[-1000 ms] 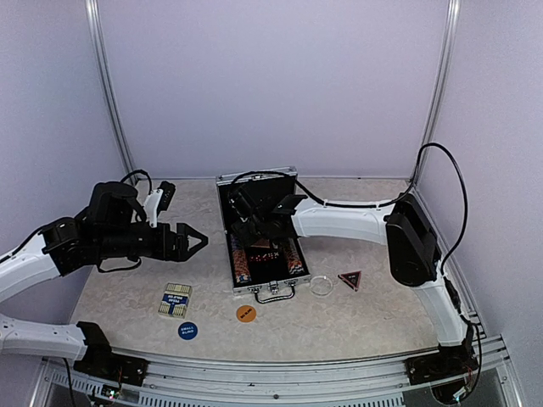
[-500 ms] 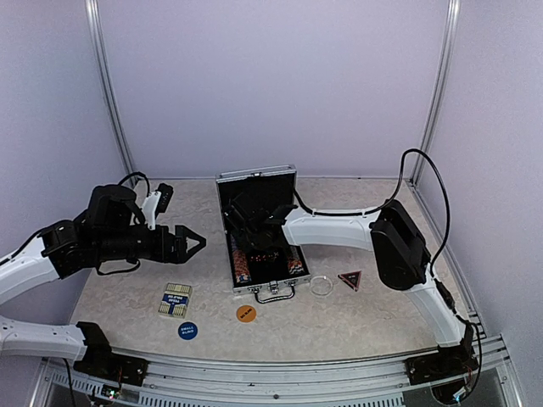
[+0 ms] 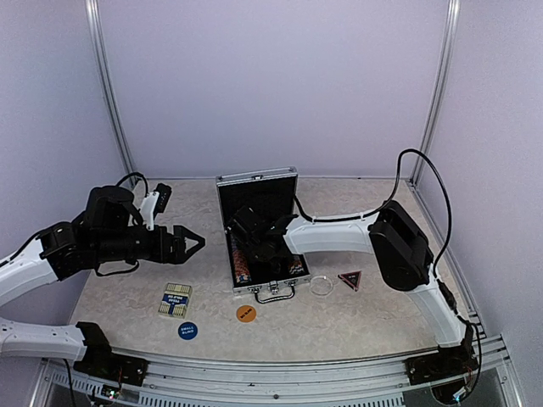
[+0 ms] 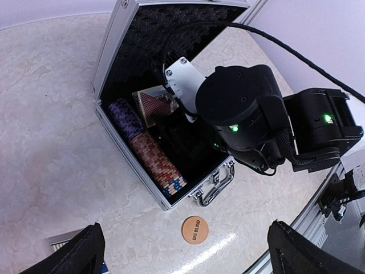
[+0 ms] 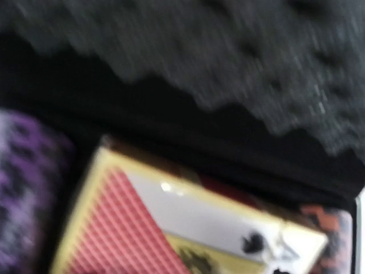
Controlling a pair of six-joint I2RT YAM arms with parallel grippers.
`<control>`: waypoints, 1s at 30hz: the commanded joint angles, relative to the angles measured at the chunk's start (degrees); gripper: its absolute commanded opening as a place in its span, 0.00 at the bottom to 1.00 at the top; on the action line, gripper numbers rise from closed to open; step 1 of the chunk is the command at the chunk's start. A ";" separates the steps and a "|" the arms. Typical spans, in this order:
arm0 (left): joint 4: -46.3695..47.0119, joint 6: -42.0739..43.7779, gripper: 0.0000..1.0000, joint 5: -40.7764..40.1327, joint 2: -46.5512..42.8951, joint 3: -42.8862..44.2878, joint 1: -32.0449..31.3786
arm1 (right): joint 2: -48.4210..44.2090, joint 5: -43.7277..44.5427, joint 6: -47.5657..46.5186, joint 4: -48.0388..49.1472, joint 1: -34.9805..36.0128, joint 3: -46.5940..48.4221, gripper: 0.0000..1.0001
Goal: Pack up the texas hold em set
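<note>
The silver briefcase [image 3: 291, 259] lies open mid-table, its lid upright, with rows of striped chips [image 4: 149, 153] along its left side. My right gripper [image 3: 249, 235] reaches down into the case and is part open over a red-backed card deck [image 4: 153, 106], which sits tilted near the back. In the right wrist view that deck [image 5: 148, 228] fills the bottom, blurred, and the fingers are hidden. My left gripper [image 3: 194, 243] hovers open left of the case. On the table lie a second deck [image 3: 176, 298], a blue disc [image 3: 187, 331], an orange disc [image 3: 245, 313], a clear disc [image 3: 321, 285] and a dark triangle [image 3: 349, 279].
The case's metal handle [image 4: 215, 184] points toward the near edge, with the orange disc [image 4: 195, 229] just in front of it. The aluminium rail [image 3: 288, 360] runs along the table's near edge. Walls close in the left, back and right sides.
The right arm has lowered its gripper deeper into the case. The left arm has hardly moved and stays open.
</note>
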 commanded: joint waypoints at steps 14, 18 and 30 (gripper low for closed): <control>3.69 -0.96 0.99 1.30 -0.53 -1.73 0.38 | -9.95 7.02 -2.93 4.96 -0.75 -8.61 0.64; 3.70 -1.14 0.99 1.42 -0.80 -2.09 0.34 | -8.48 5.77 -4.61 7.80 -1.19 -7.02 0.63; 4.22 -1.06 0.99 1.97 -1.19 -2.63 0.37 | -1.15 5.59 -6.09 7.36 -1.72 1.54 0.62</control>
